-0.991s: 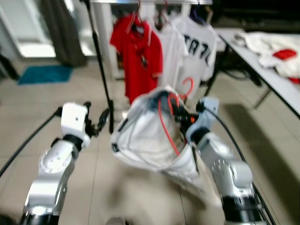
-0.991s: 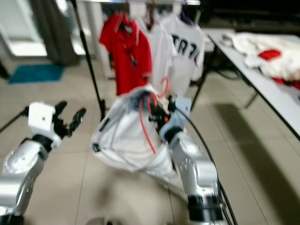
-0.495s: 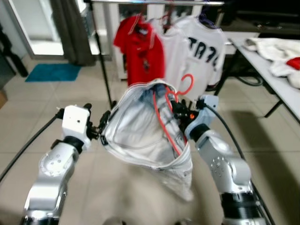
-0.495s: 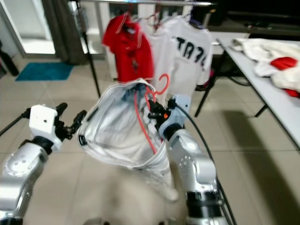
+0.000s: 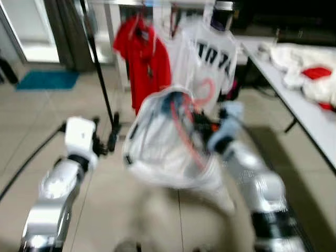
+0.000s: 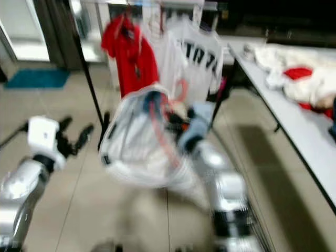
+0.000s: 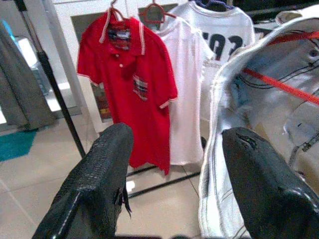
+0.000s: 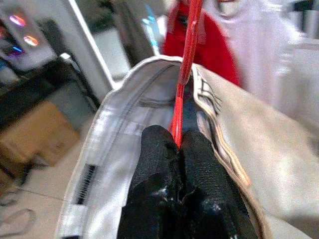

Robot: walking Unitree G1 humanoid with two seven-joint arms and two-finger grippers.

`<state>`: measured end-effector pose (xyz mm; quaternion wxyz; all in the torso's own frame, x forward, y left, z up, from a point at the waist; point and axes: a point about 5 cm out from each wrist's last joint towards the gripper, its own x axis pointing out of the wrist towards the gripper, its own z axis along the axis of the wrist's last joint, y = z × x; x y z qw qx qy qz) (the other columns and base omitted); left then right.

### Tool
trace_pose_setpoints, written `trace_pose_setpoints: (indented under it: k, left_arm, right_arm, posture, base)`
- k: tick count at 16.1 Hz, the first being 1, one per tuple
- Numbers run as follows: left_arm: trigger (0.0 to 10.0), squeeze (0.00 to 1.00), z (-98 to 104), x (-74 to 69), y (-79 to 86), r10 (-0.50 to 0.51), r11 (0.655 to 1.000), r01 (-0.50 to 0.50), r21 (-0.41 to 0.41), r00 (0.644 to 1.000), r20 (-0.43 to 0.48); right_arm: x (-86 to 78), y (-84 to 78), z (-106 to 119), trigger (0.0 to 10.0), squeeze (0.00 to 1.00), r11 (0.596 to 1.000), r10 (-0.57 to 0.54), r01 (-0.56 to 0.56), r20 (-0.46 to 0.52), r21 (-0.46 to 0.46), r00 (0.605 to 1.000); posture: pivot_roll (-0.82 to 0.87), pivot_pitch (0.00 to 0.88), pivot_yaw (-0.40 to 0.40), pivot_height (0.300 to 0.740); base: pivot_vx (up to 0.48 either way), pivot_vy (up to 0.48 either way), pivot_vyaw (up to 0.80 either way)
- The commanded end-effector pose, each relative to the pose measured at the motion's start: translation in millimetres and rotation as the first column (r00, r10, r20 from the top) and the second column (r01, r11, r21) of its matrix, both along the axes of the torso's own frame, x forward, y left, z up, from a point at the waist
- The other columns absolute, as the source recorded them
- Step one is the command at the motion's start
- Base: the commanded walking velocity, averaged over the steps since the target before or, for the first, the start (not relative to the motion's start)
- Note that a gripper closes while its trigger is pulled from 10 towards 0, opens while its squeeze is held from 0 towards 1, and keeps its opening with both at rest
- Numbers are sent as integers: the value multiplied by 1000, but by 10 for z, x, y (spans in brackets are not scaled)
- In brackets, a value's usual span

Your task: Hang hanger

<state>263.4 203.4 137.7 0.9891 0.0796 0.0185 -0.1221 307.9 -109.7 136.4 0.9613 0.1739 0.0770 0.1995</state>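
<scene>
A red hanger (image 8: 185,74) carries a white garment (image 5: 157,147), held up in front of me. My right gripper (image 8: 175,147) is shut on the red hanger's bar, with the cloth draped around it. The hanger's hook (image 5: 207,89) points up toward the clothes rail (image 5: 157,2). My left gripper (image 7: 172,149) is open, beside the white garment (image 7: 259,114) and not touching it. On the rail hang a red polo shirt (image 5: 144,58), a white shirt (image 7: 187,84) and a white jersey with dark lettering (image 5: 212,52).
The rack's black pole (image 5: 100,79) stands left of the hung shirts. A grey table (image 5: 299,105) with white and red clothes (image 5: 307,73) runs along the right. A teal mat (image 5: 44,80) lies on the tiled floor at far left.
The view has shifted and blurred as the camera moved. The rack with its shirts looks slightly nearer. My right gripper still holds the hanger and the left stays open.
</scene>
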Motion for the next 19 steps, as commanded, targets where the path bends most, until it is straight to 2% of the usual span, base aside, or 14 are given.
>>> trace_pose_setpoints:
  k: [1,5,8,10,11,12,13,14,15,17,19]
  left_arm:
    - [10000,0,2,16,63,11,1000,-10,13,1000,-19]
    - [10000,0,2,43,67,8,1000,-7,9,999,-31]
    - [10000,0,27,85,68,-23,999,23,25,999,-31]
    - [10000,0,44,123,132,-23,999,25,48,999,-40]
    - [10000,39,92,142,195,-52,996,54,68,998,-39]
    - [10000,208,141,151,245,-75,993,79,92,996,-38]
    - [10000,592,209,167,310,-107,984,111,137,994,-36]
    - [10000,627,261,181,362,-125,978,129,163,992,-36]
    - [10000,1000,347,205,415,-161,968,164,191,986,-33]
    - [10000,1000,446,258,449,-214,950,217,226,976,-39]
    - [10000,1000,426,335,351,-269,933,280,228,960,-77]
  right_arm:
    - [35,72,171,10000,0,1000,27,-28,83,2,996]
    - [37,58,146,10000,0,999,32,-31,79,-18,996]
    - [24,84,127,10000,0,996,77,-74,72,-54,994]
    - [13,91,112,10000,0,991,109,-103,65,-80,992]
    - [10,80,117,10000,0,986,133,-125,70,-107,989]
    - [10,68,127,10000,0,981,151,-140,77,-133,985]
    - [23,45,146,10000,0,976,162,-146,89,-164,983]
    - [35,26,161,10000,0,972,163,-142,100,-185,982]
    - [38,12,188,10000,0,963,182,-151,128,-222,975]
    - [17,24,222,10000,0,949,232,-190,152,-252,961]
    - [-17,73,282,10000,0,938,286,-237,179,-253,941]
  posture:
    - [51,0,-35,705]
    - [49,0,-31,705]
    - [46,0,-21,705]
    - [44,0,-18,705]
    - [44,0,-17,705]
    - [45,0,-17,705]
    - [49,0,-19,705]
    - [50,0,-20,705]
    - [57,0,-26,705]
    - [66,0,-30,705]
    - [66,0,-28,705]
  base:
    - [0,0,0]
    - [0,0,0]
    - [0,0,0]
    - [0,0,0]
    - [0,0,0]
    - [0,0,0]
    - [0,0,0]
    - [0,0,0]
    - [0,0,0]
    - [0,0,0]
    - [0,0,0]
